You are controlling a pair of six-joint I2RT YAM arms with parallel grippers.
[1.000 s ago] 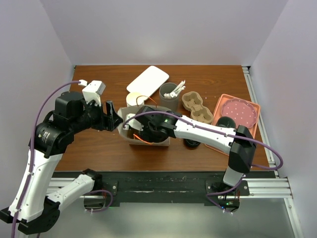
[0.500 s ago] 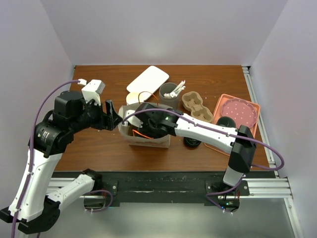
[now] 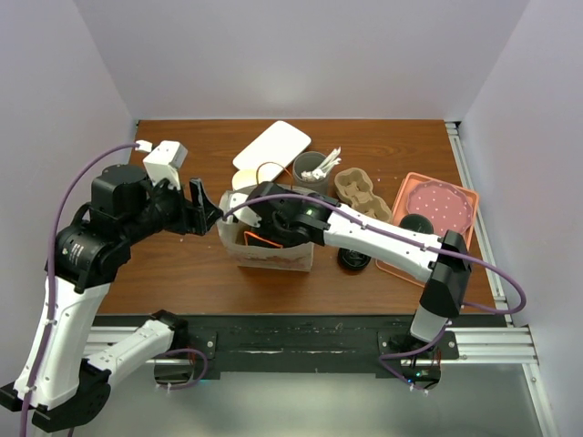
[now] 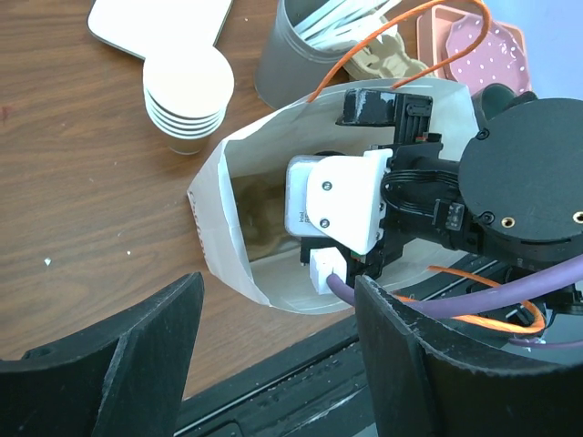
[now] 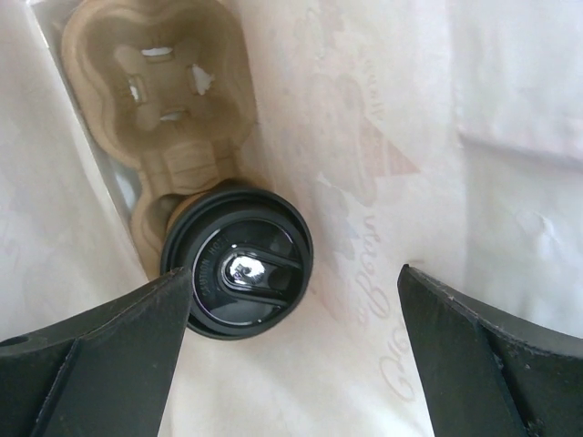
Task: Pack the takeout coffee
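The takeout coffee shows only as its black lid (image 5: 239,275), deep inside the white paper bag (image 3: 264,253). It stands in one pocket of a brown cardboard carrier (image 5: 159,82) at the bag's bottom. My right gripper (image 5: 296,355) is open above it, inside the bag's mouth, with one finger on each side and neither touching the lid. In the top view the right gripper's wrist (image 3: 273,221) covers the bag's opening. My left gripper (image 3: 202,209) is open and empty just left of the bag (image 4: 219,228). Its fingers (image 4: 137,364) are spread wide.
A stack of lidless cream cups (image 3: 244,182), a white flat lid (image 3: 271,146), a grey cup of white utensils (image 3: 314,171) and another cardboard carrier (image 3: 362,198) lie behind the bag. A pink tray (image 3: 440,205) and black lids (image 3: 353,261) are at the right.
My right gripper has risen and drawn back toward the far side of the bag's mouth. My left gripper has shifted slightly up and away from the bag.
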